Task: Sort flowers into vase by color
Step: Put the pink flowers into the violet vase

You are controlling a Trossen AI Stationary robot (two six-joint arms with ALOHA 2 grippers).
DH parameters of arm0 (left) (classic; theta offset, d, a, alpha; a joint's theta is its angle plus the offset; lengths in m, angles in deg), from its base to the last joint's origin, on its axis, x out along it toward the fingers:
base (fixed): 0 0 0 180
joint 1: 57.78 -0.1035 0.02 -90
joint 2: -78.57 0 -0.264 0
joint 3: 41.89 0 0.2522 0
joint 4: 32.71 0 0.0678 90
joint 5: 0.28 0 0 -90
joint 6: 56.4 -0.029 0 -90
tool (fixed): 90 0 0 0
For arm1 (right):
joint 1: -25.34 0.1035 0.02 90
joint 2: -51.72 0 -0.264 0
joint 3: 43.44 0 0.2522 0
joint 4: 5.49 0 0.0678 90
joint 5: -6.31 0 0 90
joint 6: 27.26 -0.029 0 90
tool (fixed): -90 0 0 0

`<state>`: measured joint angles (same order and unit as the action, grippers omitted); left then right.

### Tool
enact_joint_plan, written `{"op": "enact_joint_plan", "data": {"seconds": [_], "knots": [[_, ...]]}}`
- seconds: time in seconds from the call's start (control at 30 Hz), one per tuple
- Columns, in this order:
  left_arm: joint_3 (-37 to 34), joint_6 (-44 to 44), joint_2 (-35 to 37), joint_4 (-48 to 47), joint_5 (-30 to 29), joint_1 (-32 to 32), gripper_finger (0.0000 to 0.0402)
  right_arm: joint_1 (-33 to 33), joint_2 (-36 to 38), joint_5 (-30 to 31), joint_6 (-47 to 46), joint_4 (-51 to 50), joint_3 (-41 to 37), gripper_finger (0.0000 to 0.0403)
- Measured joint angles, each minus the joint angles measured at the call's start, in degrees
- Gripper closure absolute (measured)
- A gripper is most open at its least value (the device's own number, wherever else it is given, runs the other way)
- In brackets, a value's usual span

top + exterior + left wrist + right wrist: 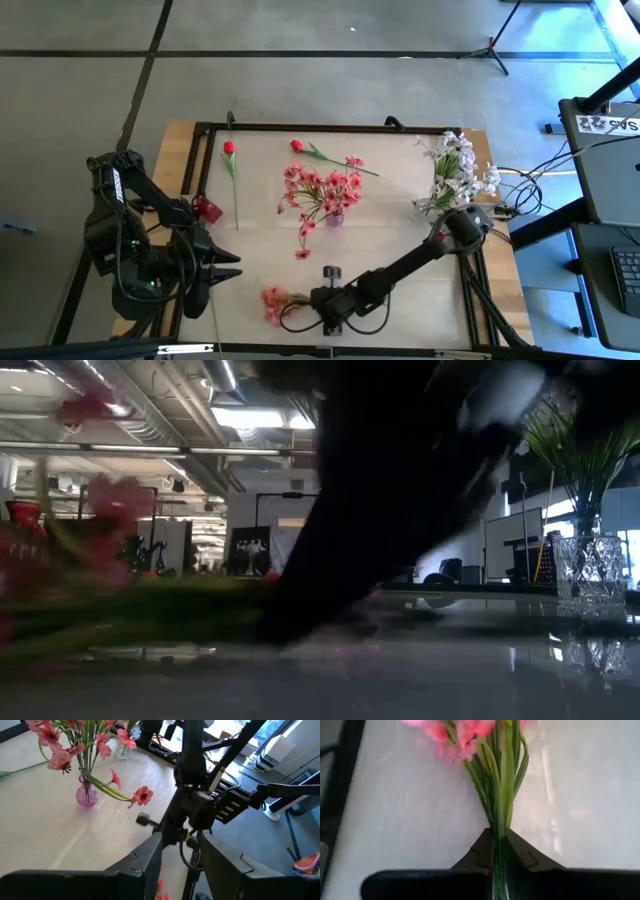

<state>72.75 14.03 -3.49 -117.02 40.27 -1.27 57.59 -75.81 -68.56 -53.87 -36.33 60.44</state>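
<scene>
Flowers: a pink spray [272, 298] is being moved low near the table's front edge, left of centre, stems pointing toward the right gripper [322, 310]. The wrist view is showing the right jaws clenched on the bundle of thin green stems [500, 820], just below the blossoms. The left gripper [205, 262] is waiting at the left edge, jaws released and holding nothing.

Handling, judged: spray is looking very light, stems thin and springy, blossoms soft and floppy. The stem bundle is the right place to hold; petals would crush or slip. Several stems are being pinched together, so one may slide out on lifting. The head will probably droop and swing when carried.

Other items: pink flowers are standing in a small purple vase [334, 218] at mid-table; white flowers [458, 168] are standing in a clear vase toward the back right corner. A red bud [229, 148] is lying near the back left, another red bud [297, 146] at the back centre, both still unsorted.

Surface: table [400, 240] is looking pale, smooth and slightly glossy, with a dark frame around it. Room: grey floor, a stand at the back, a desk with cables on the right.
</scene>
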Motion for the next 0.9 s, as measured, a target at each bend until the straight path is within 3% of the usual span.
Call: {"op": "enact_joint_plan", "data": {"seconds": [0.23, 0.43, 0.5, 0.63, 0.77, 0.9], "knots": [[0.0, 0.0, 0.0, 0.0, 0.0, 0.6, 0.0272, 1.9, 10.0, 3.5, -12.6, -18.0, 0.2, 0.0371], [0.0, -0.3, 0.0, 0.0, -0.2, 0.7, 0.0272, 5.0, 10.5, 0.8, -21.0, -34.5, -0.1, 0.0383], [0.0, -0.5, 0.0, 0.1, -0.8, 0.7, 0.0272, 5.0, 10.3, -4.0, -21.5, -33.2, -1.3, 0.0358], [0.0, -0.5, 0.0, 0.1, -1.5, 0.7, 0.0272, 4.9, 10.2, -8.8, -23.7, -28.8, -3.7, 0.0264], [0.0, -0.6, 0.0, 0.3, -1.7, 0.7, 0.0272, 4.9, 10.2, -10.7, -23.4, -29.4, -3.0, 0.0171], [0.0, -3.1, 0.0, 0.7, -2.7, 0.7, 0.0272, 4.9, 10.7, -9.2, -18.2, -26.0, -1.8, 0.0124]]}}
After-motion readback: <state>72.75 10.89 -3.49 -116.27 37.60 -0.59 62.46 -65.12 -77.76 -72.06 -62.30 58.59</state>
